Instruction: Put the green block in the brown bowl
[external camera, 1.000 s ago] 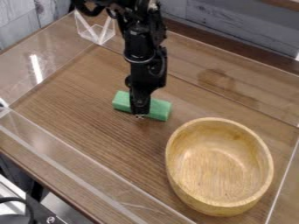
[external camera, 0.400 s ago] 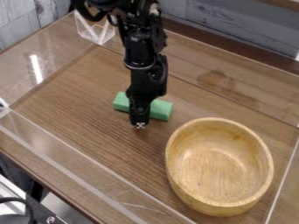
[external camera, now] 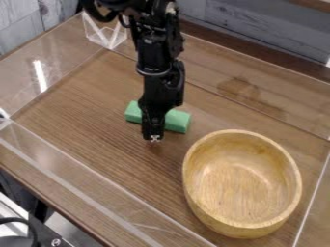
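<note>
The green block (external camera: pixel 178 120) lies flat on the wooden table, left of and behind the brown bowl (external camera: pixel 245 136). The bowl stands empty at the front right. My black gripper (external camera: pixel 153 135) points straight down with its fingers pressed together. Its tip sits at the block's near edge, low over the table, and the arm hides the block's middle. I see nothing between the fingers, and the block rests on the table.
Clear acrylic walls (external camera: pixel 77 169) ring the tabletop, with the front wall close to the bowl. A clear triangular stand (external camera: pixel 100 35) sits at the back left behind the arm. Bare wood (external camera: pixel 91 106) spreads to the left of the block.
The gripper's tip has shifted slightly toward the camera, from over the block's top to its near edge. The block and bowl have stayed where they were.
</note>
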Controlling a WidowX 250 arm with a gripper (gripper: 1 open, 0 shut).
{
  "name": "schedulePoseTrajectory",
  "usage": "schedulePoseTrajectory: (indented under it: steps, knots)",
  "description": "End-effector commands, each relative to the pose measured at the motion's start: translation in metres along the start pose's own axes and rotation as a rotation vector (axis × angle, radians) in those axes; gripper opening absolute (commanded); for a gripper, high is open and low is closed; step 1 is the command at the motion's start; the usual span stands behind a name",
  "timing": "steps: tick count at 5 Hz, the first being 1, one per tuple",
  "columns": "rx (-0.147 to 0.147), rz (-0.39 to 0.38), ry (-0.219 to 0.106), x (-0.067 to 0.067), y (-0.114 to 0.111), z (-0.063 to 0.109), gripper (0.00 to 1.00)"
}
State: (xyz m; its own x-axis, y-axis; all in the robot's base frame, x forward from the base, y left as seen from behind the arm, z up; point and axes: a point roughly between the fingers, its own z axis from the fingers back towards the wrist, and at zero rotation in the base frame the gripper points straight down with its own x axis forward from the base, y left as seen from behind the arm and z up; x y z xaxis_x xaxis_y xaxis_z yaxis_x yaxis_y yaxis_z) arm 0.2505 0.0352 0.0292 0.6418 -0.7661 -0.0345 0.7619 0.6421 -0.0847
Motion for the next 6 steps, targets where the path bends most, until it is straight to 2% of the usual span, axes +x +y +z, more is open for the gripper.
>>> schedulePoseTrajectory:
  steps: [1, 2, 3, 4, 5, 6]
  knots:
    - [0.052, 0.007, -0.025, 0.006, 0.01, 0.021, 0.0]
    - [0.06, 0.025, -0.023, 0.007, 0.011, 0.032, 0.0]
    - [0.092, 0.085, -0.018, 0.008, 0.013, 0.048, 0.0]
    - [0.15, 0.163, -0.014, 0.009, 0.017, 0.07, 0.0]
    - [0.19, 0.186, -0.028, 0.008, 0.03, 0.081, 0.0]
    - [0.217, 0.169, -0.032, 0.002, 0.038, 0.073, 1.0]
